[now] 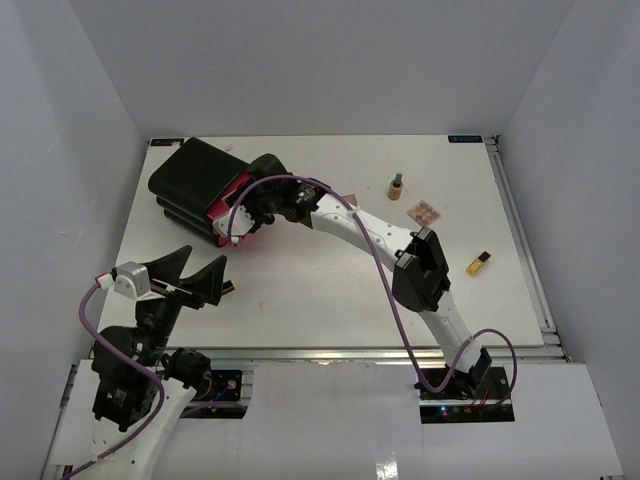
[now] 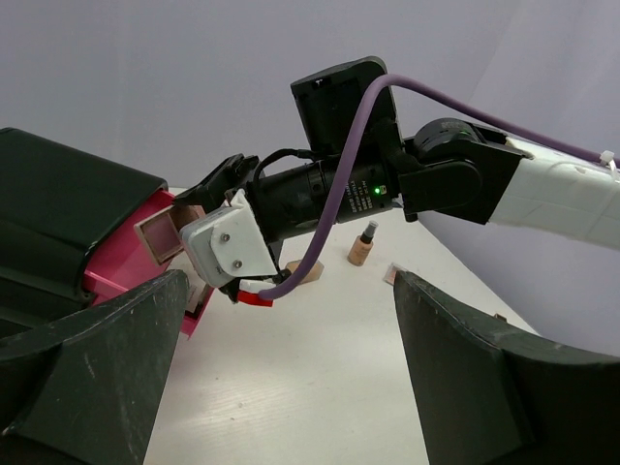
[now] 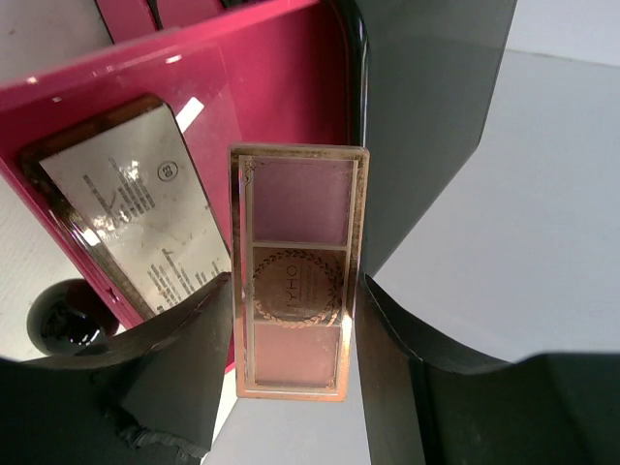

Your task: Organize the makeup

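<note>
My right gripper (image 3: 295,315) is shut on a gold-framed rectangular palette (image 3: 295,271) with three pink shades. It holds the palette over the pink tray (image 3: 281,68) of the black case (image 1: 195,180), at the case's mouth (image 1: 243,212). Another palette (image 3: 136,208) lies label side up in the tray, next to a round black cap (image 3: 63,315). My left gripper (image 1: 197,276) is open and empty near the front left. A tan bottle (image 1: 396,187), a square multi-shade palette (image 1: 424,212) and a gold-and-black lipstick (image 1: 479,263) lie on the right.
A small tan item (image 1: 350,199) lies beside the right arm, also in the left wrist view (image 2: 310,274). A small gold piece (image 1: 232,288) lies by my left gripper. The right arm (image 1: 370,225) stretches across the table's middle. White walls enclose the table (image 1: 320,290).
</note>
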Available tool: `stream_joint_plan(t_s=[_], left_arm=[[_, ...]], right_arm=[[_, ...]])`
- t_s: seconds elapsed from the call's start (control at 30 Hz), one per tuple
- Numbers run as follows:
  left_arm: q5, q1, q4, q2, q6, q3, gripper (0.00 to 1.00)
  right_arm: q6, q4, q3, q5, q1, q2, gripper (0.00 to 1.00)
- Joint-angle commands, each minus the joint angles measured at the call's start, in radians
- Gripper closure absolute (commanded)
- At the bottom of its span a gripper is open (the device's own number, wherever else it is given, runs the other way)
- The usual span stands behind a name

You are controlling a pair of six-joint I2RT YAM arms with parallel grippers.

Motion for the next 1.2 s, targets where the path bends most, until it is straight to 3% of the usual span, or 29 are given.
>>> stream_joint_plan(t_s=[0.0,0.2,0.37,0.57,0.7,0.97,1.17], left_arm=[[-0.013,0.003,0.003,0.011,-0.008,-0.009,0.02],[-0.014,0.003,0.003,0.013,-0.009,-0.009,0.02],[-0.015,0.003,0.003,0.011,-0.009,-0.009,0.02],[-0.014,0.003,0.003,0.011,-0.009,-0.009,0.02],[-0.013,0.003,0.003,0.01,-0.009,-0.009,0.02],[-0.013,0.003,0.003,0.013,-0.009,-0.009,0.02],[-0.001,0.003,0.008,0.018,-0.008,-0.01,0.02]], right_arm=[[-0.04,0.023,0.06,-0.029,0.01,0.015,0.75],[-0.056,0.045,0.07,-0.032,0.01,0.036,0.72],[-0.053,0.045,0.07,-0.038,0.01,0.047,0.51],[-0.052,0.079,0.069,-0.023,0.01,0.054,0.35],[-0.044,0.094,0.072,-0.015,0.01,0.046,0.16],[0.008,0.085,0.095,0.003,0.006,-0.017,0.15],[0.195,0.009,0.077,0.014,-0.032,-0.143,0.16]])
